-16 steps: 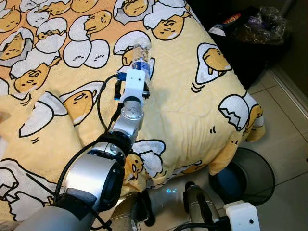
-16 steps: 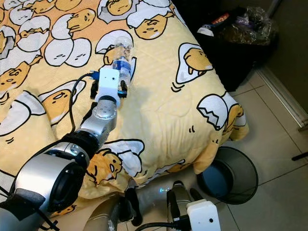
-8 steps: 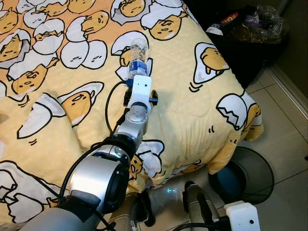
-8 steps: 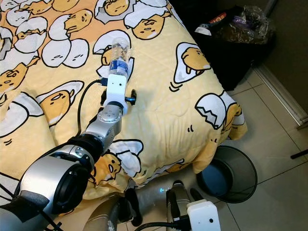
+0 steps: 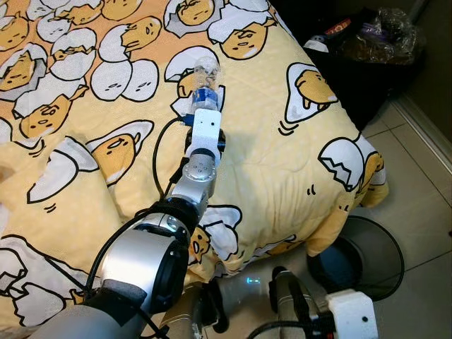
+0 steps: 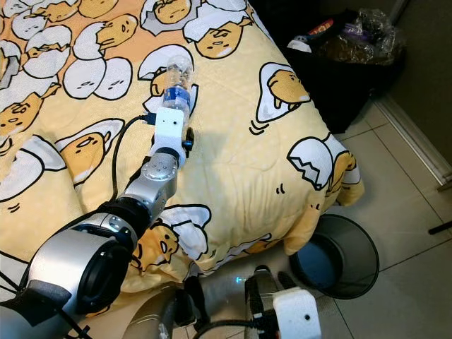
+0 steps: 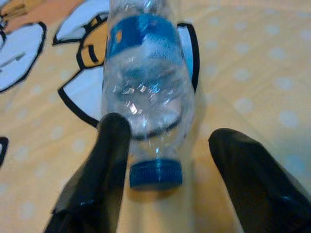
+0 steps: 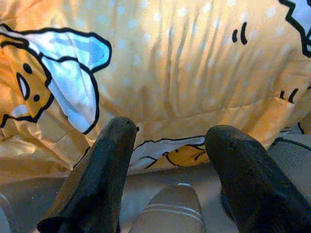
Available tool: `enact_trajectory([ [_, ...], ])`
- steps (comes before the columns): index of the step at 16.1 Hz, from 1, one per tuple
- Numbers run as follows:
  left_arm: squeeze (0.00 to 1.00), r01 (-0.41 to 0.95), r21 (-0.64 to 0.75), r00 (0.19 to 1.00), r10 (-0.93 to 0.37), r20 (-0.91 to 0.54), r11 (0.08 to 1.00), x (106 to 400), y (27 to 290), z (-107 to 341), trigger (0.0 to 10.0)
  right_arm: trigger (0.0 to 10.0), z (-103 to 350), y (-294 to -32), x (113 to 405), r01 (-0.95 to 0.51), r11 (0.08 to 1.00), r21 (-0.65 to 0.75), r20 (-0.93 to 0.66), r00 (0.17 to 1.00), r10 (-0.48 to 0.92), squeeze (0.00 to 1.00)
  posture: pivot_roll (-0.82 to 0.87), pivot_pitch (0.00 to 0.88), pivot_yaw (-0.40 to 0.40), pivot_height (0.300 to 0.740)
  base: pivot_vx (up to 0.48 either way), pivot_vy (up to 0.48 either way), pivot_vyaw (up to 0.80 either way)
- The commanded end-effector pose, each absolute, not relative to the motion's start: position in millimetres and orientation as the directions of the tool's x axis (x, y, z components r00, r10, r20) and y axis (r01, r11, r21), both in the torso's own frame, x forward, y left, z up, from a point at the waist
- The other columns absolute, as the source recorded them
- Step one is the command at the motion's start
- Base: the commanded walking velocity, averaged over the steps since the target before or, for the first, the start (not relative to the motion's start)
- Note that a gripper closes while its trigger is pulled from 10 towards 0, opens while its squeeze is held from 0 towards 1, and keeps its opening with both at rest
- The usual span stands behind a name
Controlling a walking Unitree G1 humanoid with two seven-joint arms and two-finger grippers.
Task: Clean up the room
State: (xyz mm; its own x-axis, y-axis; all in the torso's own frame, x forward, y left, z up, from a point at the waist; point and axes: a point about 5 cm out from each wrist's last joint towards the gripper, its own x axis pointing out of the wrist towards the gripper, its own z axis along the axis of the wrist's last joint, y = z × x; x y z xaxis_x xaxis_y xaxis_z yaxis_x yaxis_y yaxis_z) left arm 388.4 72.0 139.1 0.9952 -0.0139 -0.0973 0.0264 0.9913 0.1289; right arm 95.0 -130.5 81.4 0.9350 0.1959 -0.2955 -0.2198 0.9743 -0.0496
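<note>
While its fingers stand spread, the left gripper straddles a plastic bottle.
Lying on the yellow bedspread, the bottle points its blue cap between the fingers. Lower right, the right gripper hangs parted beside the bed edge.

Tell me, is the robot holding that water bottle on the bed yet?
Not yet. The left end effector is open, fingers either side of the bottle near its blue cap. The right end effector holds nothing.
</note>
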Motion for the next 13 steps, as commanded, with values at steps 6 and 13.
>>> enact_trajectory([
  [6,0.00,0.067,0.040,0.990,-0.062,-0.131,0.997,377.8,65.3,120.1,0.0,10.0,69.5,-134.6,109.9,-0.215,0.975,-0.051,-0.293,0.937,0.191,0.00,-0.44,0.183,0.167,0.725,0.000,0.000,0.00],
  [13,0.00,0.185,0.052,0.976,-0.190,0.110,0.981,379.3,79.2,151.0,10.0,10.0,68.8,-153.7,144.1,-0.140,0.983,-0.122,-0.199,0.973,0.114,0.00,-0.37,0.083,0.202,0.725,0.000,0.000,0.00],
])
